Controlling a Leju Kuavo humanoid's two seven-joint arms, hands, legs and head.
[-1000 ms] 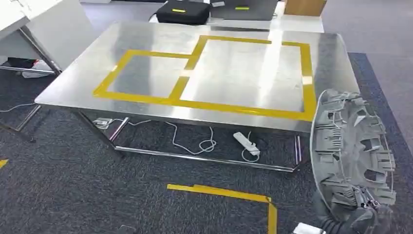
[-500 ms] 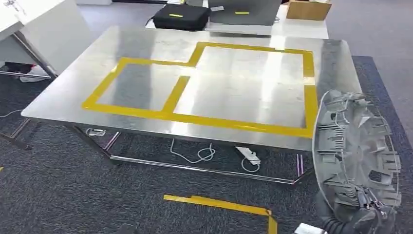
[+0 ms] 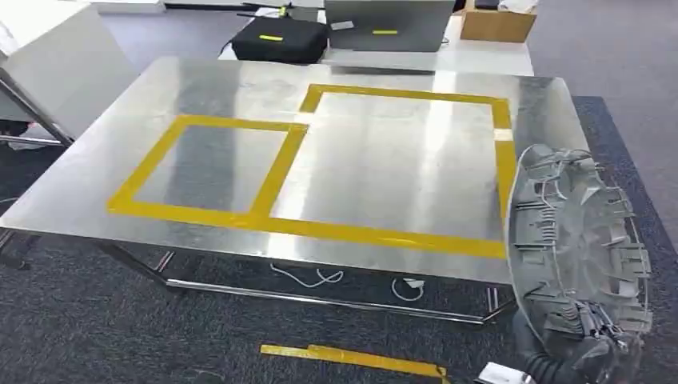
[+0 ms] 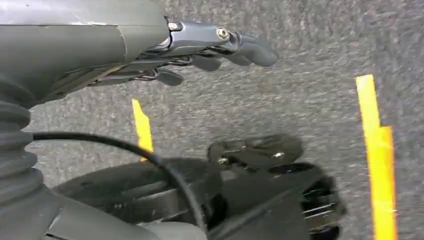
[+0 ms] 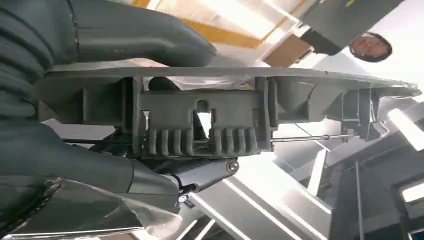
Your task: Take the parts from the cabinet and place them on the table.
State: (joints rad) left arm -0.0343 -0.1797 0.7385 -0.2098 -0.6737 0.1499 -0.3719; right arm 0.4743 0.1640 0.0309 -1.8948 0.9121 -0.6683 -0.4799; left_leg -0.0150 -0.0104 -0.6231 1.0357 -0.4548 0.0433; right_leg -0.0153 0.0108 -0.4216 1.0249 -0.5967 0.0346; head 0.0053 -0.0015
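- Held upright on edge at the lower right of the head view: a grey ribbed disc-shaped part [image 3: 577, 256], its moulded inner side with ribs and clips facing the camera, a thin wire ring running round its rim.
- Gripped at its lowest edge by the right hand [image 3: 596, 352], low in the right corner of the head view; in the right wrist view, thick grey thumb above the flat plate of the part [image 5: 200, 120] and darker fingers [image 5: 200, 175] below, clamped on it.
- Hanging beside the worktop's right front corner, upper portion overlapping that corner in the picture; whether touching it, cannot tell.
- Filling the middle of the head view: a shiny metal worktop [image 3: 224, 88], marked with yellow tape [image 3: 280, 164] into a smaller rectangle on the left and a larger one on the right.
- Left hand [image 4: 210, 52] in the left wrist view over dark grey carpet [image 4: 300, 100], holding nothing, dark fingers stretched out and slightly apart.
- Yellow floor tape [image 4: 377, 150] on the carpet in that view; another strip [image 3: 352, 358] at the bottom centre of the head view.
- Under the worktop: a white power strip [image 3: 409, 284] and a looped white cable [image 3: 316, 276].
- At the top of the head view, behind the worktop: a black bag [image 3: 280, 38], a grey laptop [image 3: 388, 24] and a cardboard box [image 3: 497, 22].
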